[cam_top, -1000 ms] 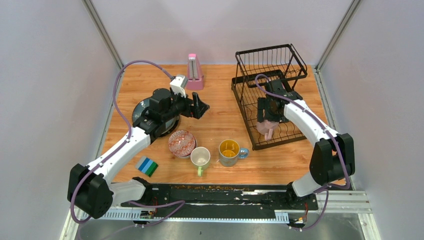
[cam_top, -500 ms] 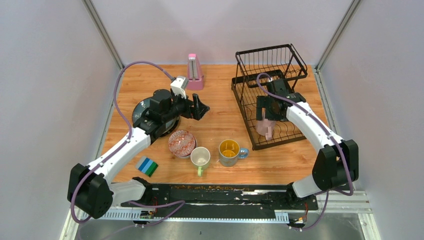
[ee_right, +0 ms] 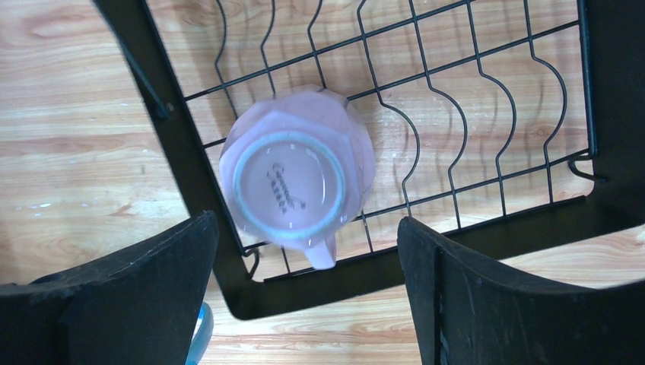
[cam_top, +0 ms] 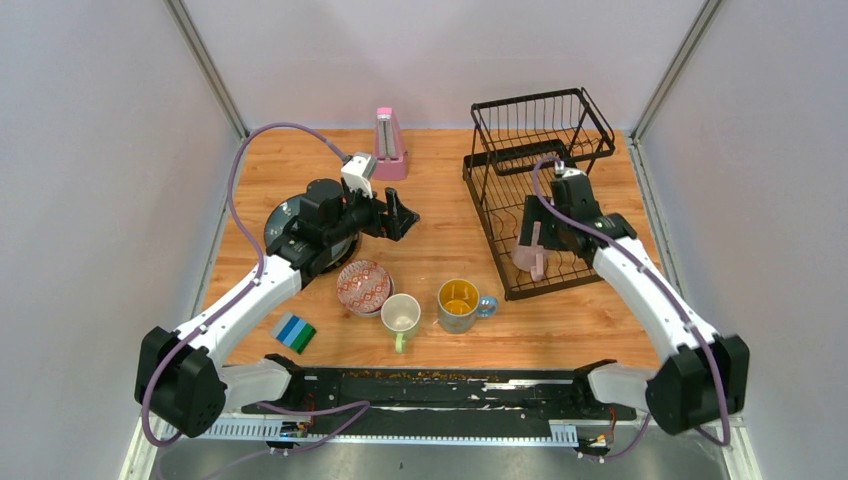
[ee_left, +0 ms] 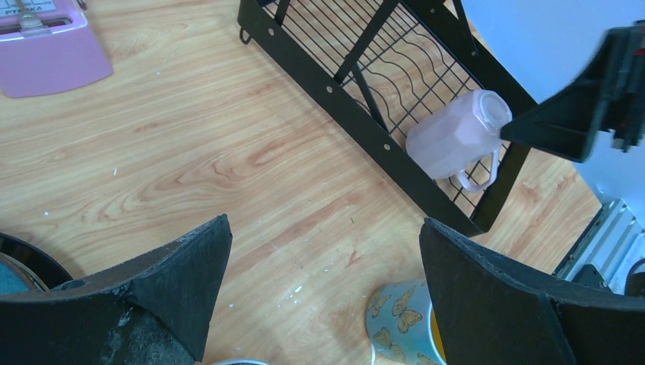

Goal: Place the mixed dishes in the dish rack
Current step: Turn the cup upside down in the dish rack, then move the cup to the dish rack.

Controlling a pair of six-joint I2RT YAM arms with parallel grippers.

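Note:
The black wire dish rack [cam_top: 484, 222] stands at the back right. A pink-white mug [cam_top: 529, 257] rests upside down in its near corner, base up [ee_right: 297, 179], handle toward the rack's frame [ee_right: 380, 277]. My right gripper [cam_top: 537, 228] hangs open just above it [ee_right: 308, 281], not touching. On the wood lie a red-patterned bowl [cam_top: 363, 286], a pale green mug [cam_top: 401, 315] and a grey mug with yellow inside [cam_top: 460, 303]. A blue-grey plate [cam_top: 281, 216] sits under my left arm. My left gripper [cam_top: 400, 215] is open and empty [ee_left: 323, 281].
A pink metronome [cam_top: 388, 145] stands at the back centre, also seen in the left wrist view [ee_left: 46, 53]. A blue-green striped block [cam_top: 295, 332] lies front left. The rack's taller basket end [cam_top: 540, 120] is at the far side. The butterfly-print mug [ee_left: 399, 319] sits below my left fingers.
My right gripper has risen off the pink-white mug, leaving the mug in the rack. The left arm has not moved.

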